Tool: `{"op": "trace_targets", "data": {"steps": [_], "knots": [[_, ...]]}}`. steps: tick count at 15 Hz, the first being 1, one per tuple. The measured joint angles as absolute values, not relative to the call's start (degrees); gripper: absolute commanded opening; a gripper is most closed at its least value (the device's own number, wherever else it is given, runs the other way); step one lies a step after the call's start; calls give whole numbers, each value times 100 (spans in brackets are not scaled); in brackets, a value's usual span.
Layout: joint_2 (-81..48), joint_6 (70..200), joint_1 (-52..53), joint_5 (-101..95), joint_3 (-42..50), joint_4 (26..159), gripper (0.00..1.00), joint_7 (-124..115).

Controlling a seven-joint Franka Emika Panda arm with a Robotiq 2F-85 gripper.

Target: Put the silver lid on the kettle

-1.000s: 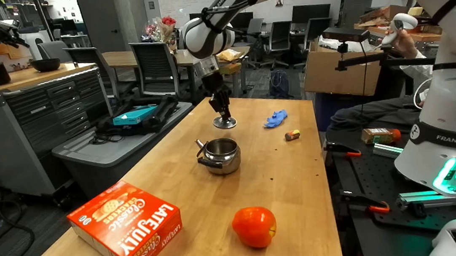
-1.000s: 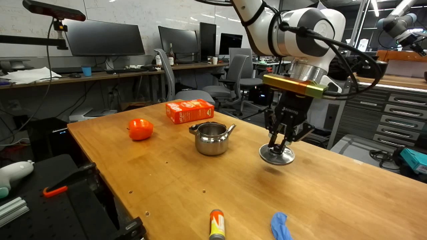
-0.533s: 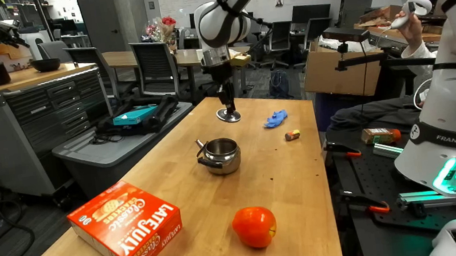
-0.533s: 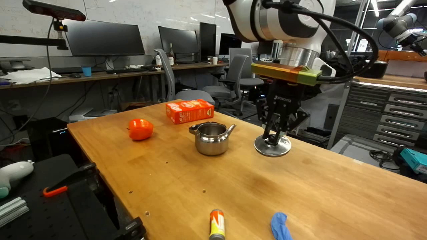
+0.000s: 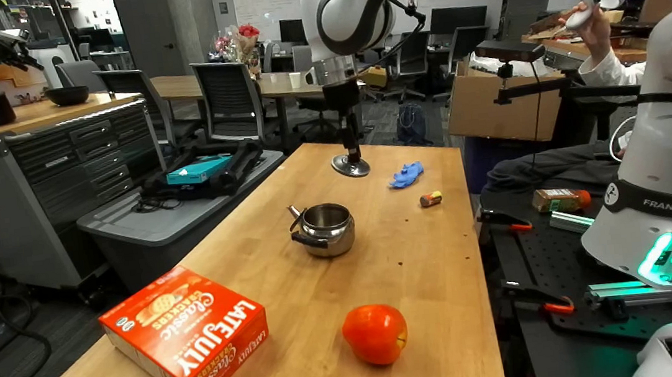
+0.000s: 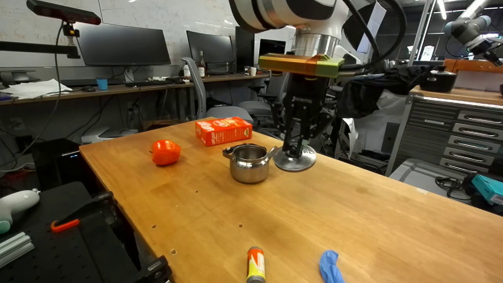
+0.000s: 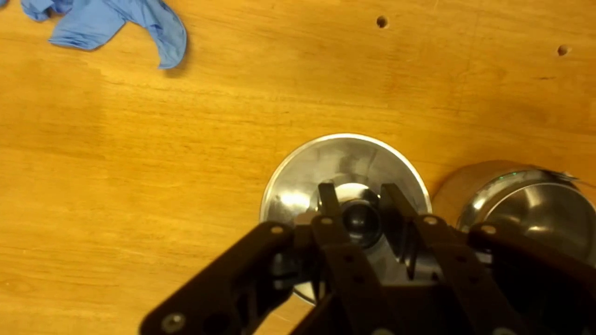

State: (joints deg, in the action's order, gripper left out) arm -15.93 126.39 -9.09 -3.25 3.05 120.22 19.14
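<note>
The black two-fingered gripper (image 6: 294,151) is closed around the dark round knob (image 7: 361,223) of the silver lid (image 6: 295,164), a shiny metal disc, and holds it in the air. So the grasping is done, I judge; it remains to bring the lid over the opening, lower it and let go. The lid looks smooth and slightly tilted. Beside it, apart, the small squat silver metal kettle (image 6: 249,169) stands uncovered on the brown wooden table (image 6: 334,212), about midway between the long edges.
</note>
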Motion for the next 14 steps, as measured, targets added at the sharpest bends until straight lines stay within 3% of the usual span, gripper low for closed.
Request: {"op": "trace_targets", "data": {"steps": [14], "knots": [[-1217,12620,-253,-664,102,12340,14,1803]]}}
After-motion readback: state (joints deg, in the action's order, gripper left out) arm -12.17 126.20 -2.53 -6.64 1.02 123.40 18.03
